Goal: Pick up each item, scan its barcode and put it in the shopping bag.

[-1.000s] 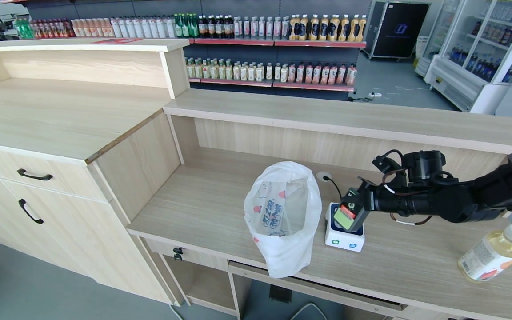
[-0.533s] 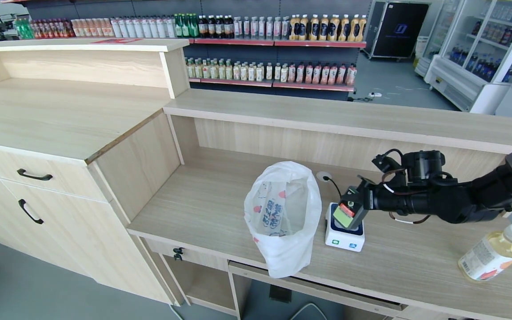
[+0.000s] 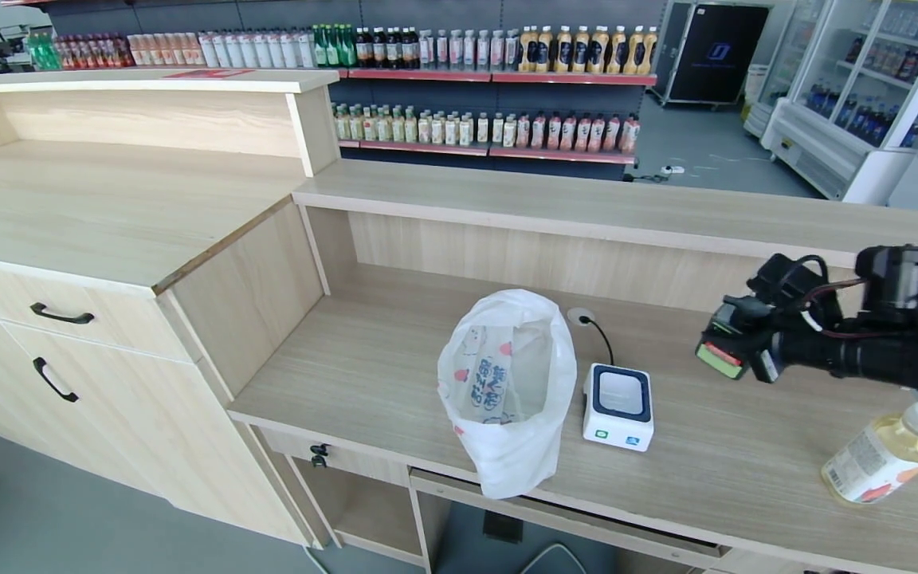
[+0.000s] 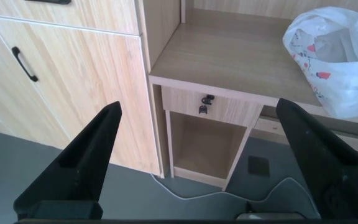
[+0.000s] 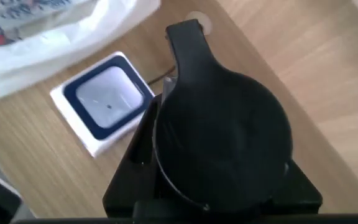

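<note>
Since the right tool [image 3: 728, 344] is the one carrying goods, everything turns on where the shopping bag [image 3: 507, 391] lies from it. The bag is toward the robot's left, across the worktop [image 3: 363, 359], with the scanner [image 3: 618, 405] sitting between the two.

That tool is clenched on a small green-and-red pack [image 3: 714, 360]. It holds the pack in the air above the worktop, to the right of the scanner and well apart from the bag. The pack's green face looks tilted down toward the scanner side, though it is too small for me to read its long axis with confidence. The scanner's window faces up with nothing above it.

The bag stands open just beside the scanner's left edge, mouth upward, with a printed packet [image 3: 484, 375] inside. I judge the path to be a plain leftward carry over the scanner, then a drop from above the bag's rim. The risk is clipping the soft plastic and folding the mouth shut.

The left tool [image 4: 197, 106] hangs low, off the worktop's left front corner and a little above its level. Its fingers are spread wide with nothing between them. It is nearer the bag than the pack, but I see no part for it here. A bottle [image 3: 877, 456] waits on the worktop to the right, near the front edge.
</note>
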Tool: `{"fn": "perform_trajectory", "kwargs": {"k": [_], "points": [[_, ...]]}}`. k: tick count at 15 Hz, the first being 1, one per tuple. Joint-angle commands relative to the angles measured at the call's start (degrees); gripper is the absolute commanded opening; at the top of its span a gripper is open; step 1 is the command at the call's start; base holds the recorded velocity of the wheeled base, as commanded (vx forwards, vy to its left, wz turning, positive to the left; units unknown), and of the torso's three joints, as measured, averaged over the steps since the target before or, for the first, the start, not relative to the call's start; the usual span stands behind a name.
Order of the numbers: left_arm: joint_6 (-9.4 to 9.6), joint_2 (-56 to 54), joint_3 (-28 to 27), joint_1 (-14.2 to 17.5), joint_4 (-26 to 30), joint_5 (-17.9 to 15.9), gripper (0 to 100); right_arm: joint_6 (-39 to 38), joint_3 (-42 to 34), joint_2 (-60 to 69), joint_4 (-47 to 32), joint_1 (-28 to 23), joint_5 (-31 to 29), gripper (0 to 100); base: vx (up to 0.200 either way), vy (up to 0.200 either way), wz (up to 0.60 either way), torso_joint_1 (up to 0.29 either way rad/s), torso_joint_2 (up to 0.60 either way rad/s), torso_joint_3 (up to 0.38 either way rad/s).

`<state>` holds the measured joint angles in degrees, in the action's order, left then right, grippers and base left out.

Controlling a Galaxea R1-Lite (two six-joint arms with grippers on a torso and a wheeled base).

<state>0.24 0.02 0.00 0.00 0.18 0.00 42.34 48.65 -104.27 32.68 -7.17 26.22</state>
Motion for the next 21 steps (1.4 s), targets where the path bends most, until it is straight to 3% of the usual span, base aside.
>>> {"fn": "perform_trajectory", "kwargs": {"k": [1, 4, 6, 8, 11, 15, 21], "points": [[0.02, 0.0, 0.0, 0.0, 0.0, 0.0, 100, 5.4, -4.1, 11.9, -0.1, -7.0, -0.6, 0, 0.000, 0.000, 0.00, 0.000, 0.00, 0.000], [0.02, 0.0, 0.0, 0.0, 0.0, 0.0, 100, 5.1, -4.4, 13.3, 0.0, -6.1, -0.5, 0, 0.000, 0.000, 0.40, 0.000, 0.00, 0.003], [0.02, 0.0, 0.0, 0.0, 0.0, 0.0, 100, 2.4, -4.3, 12.8, 3.4, -0.5, -1.5, 0, 0.000, 0.000, 0.60, 0.000, 0.00, 0.005], [0.02, 0.0, 0.0, 0.0, 0.0, 0.0, 100, -0.9, -3.9, 9.8, 9.5, 5.5, -6.4, 0, 0.000, 0.000, 0.60, 0.005, 0.01, 0.005], [0.02, 0.0, 0.0, 0.0, 0.0, 0.0, 100, -8.3, -3.4, 2.6, 14.3, 10.8, -7.6, 0, 0.000, 0.000, 0.40, 0.002, 0.00, 0.005], [0.02, 0.0, 0.0, 0.0, 0.0, 0.0, 100, -12.5, -2.3, -9.6, 14.3, 13.1, -7.5, 0, 0.000, 0.000, 0.00, 0.000, 0.00, 0.000], [0.02, 0.0, 0.0, 0.0, 0.0, 0.0, 100, -13.0, 3.3, -22.4, 16.6, 13.6, -6.8, 0, 0.000, 0.000, 0.00, 0.000, 0.00, 0.000]]}}
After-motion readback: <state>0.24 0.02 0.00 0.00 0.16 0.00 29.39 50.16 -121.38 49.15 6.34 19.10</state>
